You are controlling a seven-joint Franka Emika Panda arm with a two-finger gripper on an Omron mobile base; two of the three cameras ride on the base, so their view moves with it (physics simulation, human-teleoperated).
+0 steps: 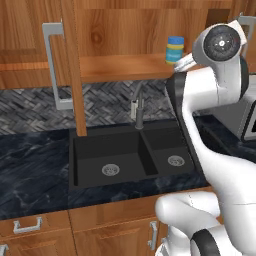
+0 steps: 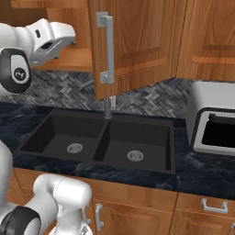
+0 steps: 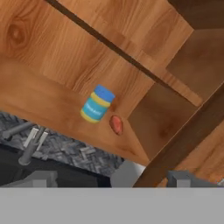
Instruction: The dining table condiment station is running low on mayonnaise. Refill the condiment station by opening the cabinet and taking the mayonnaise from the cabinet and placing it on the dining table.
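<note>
Mayonnaise jar (image 3: pixel 97 104), pale yellow, blue-lidded — upright on open brown wood cabinet (image 1: pixel 100 35) shelf beside reddish-brown lump (image 3: pixel 116 124), straight ahead of gripper (image 3: pixel 112 178), well apart; jaws wide open, holding nothing.

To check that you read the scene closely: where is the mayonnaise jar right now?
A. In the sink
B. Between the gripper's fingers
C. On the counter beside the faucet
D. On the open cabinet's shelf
D: the mayonnaise stands on the cabinet shelf, beside a small reddish-brown lump.
</note>
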